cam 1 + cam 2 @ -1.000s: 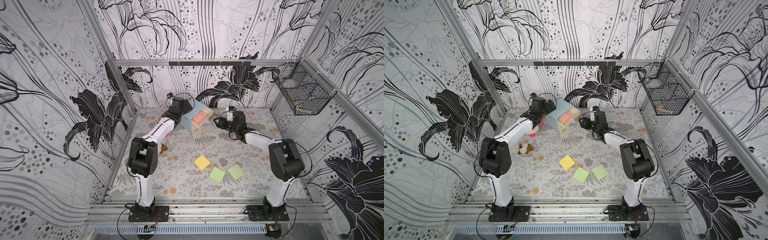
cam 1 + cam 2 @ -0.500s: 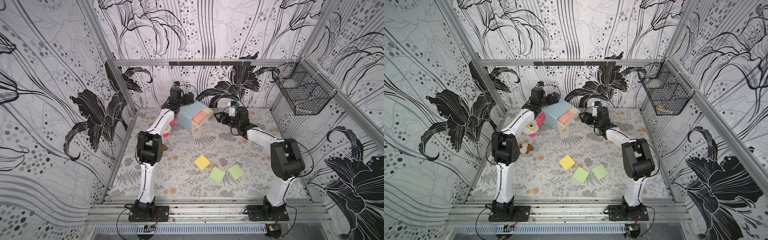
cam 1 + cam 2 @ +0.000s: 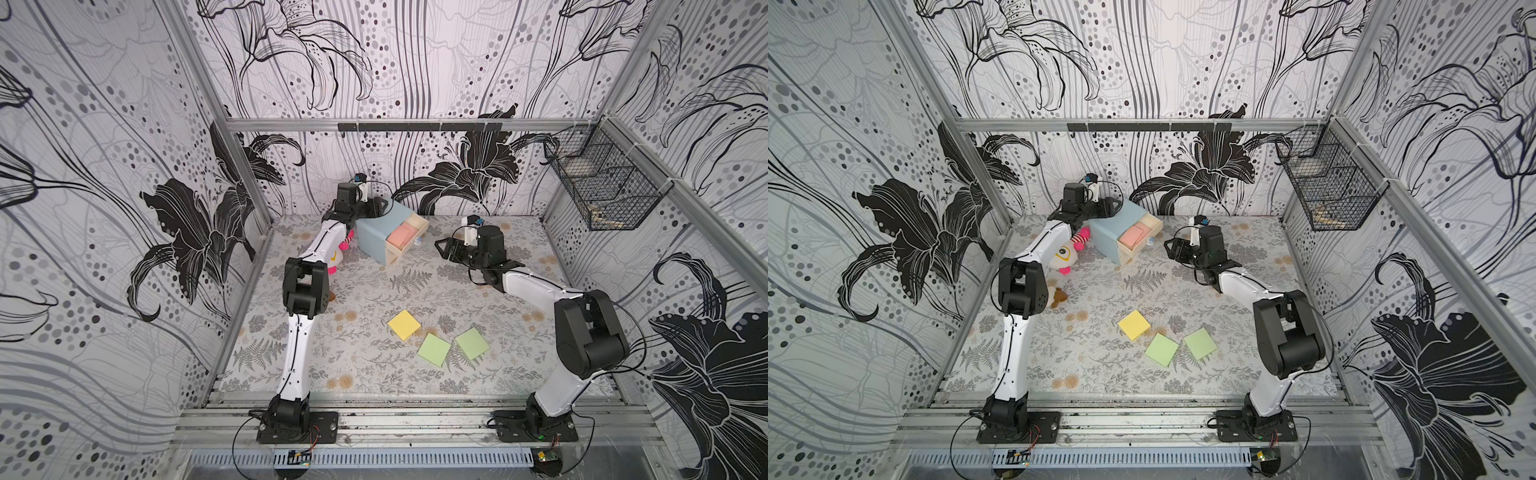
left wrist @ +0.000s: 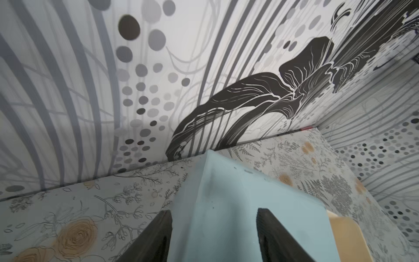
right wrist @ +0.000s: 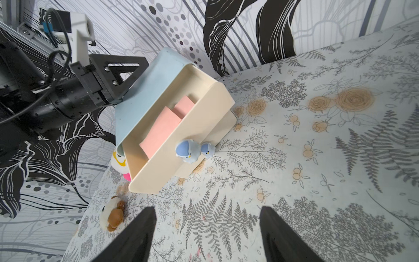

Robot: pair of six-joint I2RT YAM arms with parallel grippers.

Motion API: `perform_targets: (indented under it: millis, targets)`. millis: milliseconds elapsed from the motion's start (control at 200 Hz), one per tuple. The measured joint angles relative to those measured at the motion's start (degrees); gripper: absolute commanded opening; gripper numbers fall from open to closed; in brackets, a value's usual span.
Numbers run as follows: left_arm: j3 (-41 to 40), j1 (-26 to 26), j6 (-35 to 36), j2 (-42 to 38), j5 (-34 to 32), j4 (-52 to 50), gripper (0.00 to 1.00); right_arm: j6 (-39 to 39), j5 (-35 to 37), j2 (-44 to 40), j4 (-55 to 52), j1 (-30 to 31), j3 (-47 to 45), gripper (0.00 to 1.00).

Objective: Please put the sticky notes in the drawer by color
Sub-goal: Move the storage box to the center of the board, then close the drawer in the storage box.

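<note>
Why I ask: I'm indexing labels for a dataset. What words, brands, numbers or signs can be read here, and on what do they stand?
No readable text shows in any view.
The yellow sticky note, green sticky notes and pink sticky note: blank faces.
The blue drawer chest: no label showing.
The small circuit boards below the front rail: any print is too small to read.
</note>
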Motion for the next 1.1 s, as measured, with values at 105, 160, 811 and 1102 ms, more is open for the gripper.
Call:
perform_targets:
  millis: [105,160,811,1102]
  targets:
    - [0.1,0.1,1.9,0.0,3.0,-0.7,0.57,0.0,0.2,0.0,-0.2,0.0,0.0,0.78]
    - [0.1,0.1,2.7,0.0,4.6,-1.0,0.55,0.0,0.2,0.0,-0.4,0.0,0.0,0.77]
    - [-3.0,-0.5,9.4,-1.5,16.4,-3.1,0.47,1.7,-2.4,1.9,0.0,0.0,-1.8,0.33]
    - [-4.2,-1.8,11.0,-2.3,16.4,-3.4,0.45,1.8,-3.0,3.3,-1.0,2.1,-1.3,0.28]
